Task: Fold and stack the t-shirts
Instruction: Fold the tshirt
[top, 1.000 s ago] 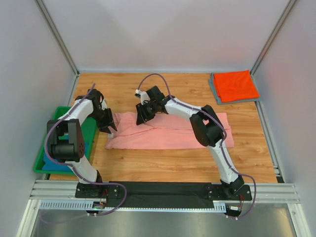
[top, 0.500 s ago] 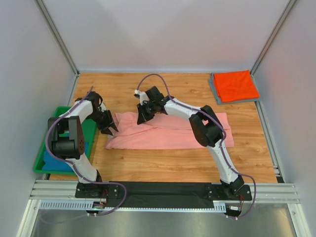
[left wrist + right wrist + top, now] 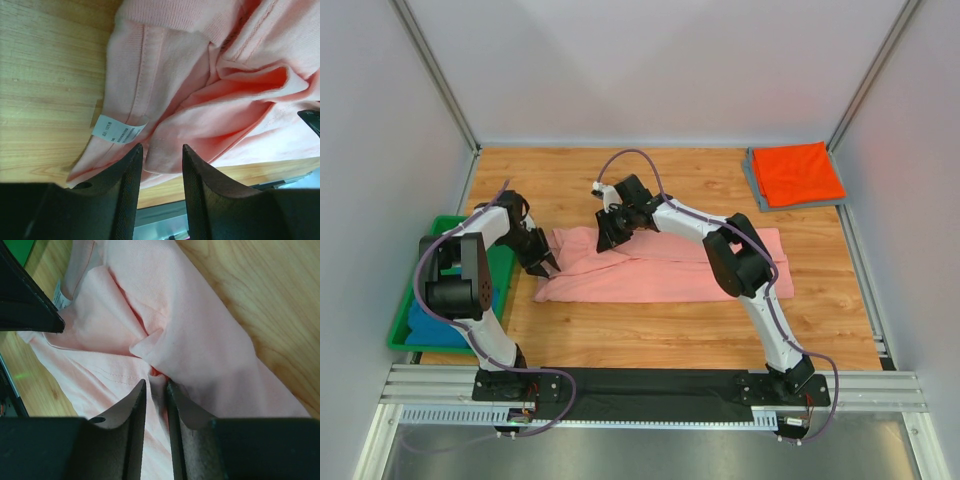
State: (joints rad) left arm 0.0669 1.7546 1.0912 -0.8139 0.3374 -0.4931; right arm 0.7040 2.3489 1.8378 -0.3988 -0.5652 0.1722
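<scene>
The salmon-pink t-shirt (image 3: pixel 665 272) lies as a long folded band across the middle of the table. My right gripper (image 3: pixel 608 241) is at its far left part, shut on a raised fold of the pink cloth (image 3: pixel 156 382). My left gripper (image 3: pixel 548 266) sits at the shirt's left end, jaws open, fingertips (image 3: pixel 161 147) just at the hem next to a white care label (image 3: pixel 117 132). The bright orange-red t-shirt (image 3: pixel 800 172) lies folded on the grey one (image 3: pixel 752 183) at the far right corner. The teal-blue t-shirt (image 3: pixel 425 326) lies in the bin.
A green plastic bin (image 3: pixel 397 334) stands at the left table edge beside the left arm. White enclosure walls ring the wooden table (image 3: pixel 670 335). A metal rail runs along the near edge.
My left gripper has lowered a little at the left end of the pink shirt. The right gripper has stayed on its fold.
</scene>
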